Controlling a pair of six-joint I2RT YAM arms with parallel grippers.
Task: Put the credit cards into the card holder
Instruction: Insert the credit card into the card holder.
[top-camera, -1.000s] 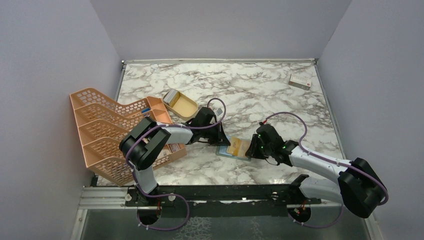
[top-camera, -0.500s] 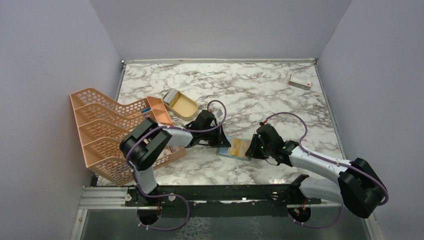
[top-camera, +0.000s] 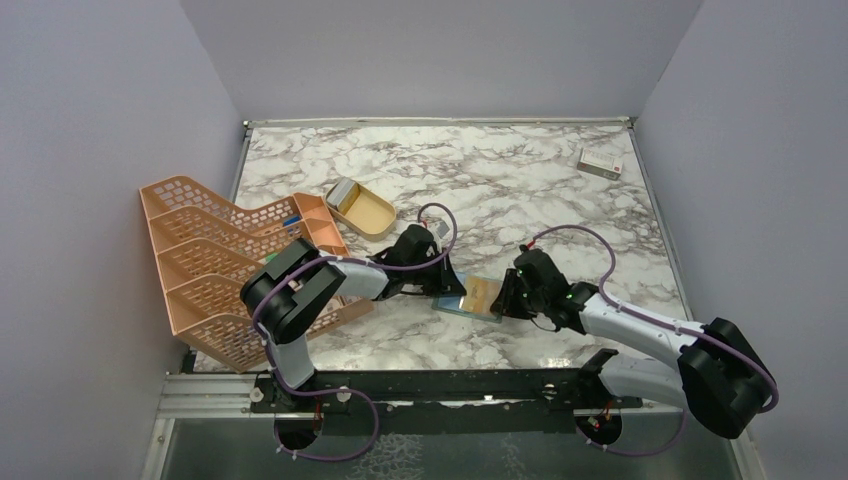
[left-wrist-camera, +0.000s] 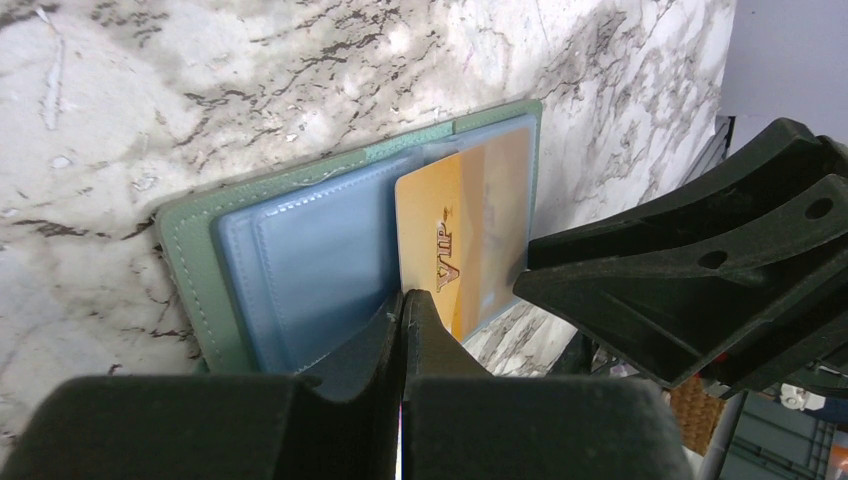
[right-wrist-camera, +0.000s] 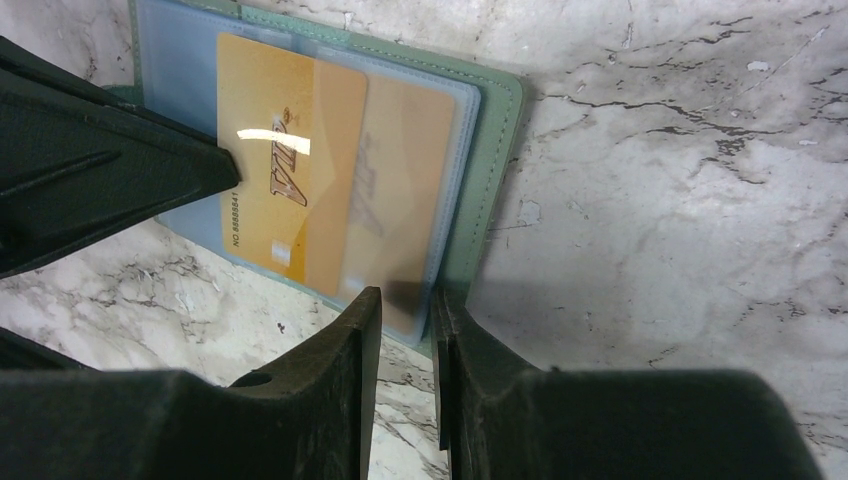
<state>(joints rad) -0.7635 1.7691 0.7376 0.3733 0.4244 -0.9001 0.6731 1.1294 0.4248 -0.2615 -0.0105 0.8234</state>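
While one card (right-wrist-camera: 400, 170) sits pocketed, shut left jaws push another card (right-wrist-camera: 265, 170) in from nine o'clock; narrow right jaws steady the wallet (right-wrist-camera: 497, 130).

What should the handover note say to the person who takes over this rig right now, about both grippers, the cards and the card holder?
The left gripper is shut, its tip against the free edge of the loose credit card.
The right gripper is part open over the near edge of the card holder, steadying it.
The card holder lies open on the table, between the arms.
Done: the first card shows through the clear pocket and looks seated.
Left: the loose credit card is only partly under the pocket; it needs pushing fully in.
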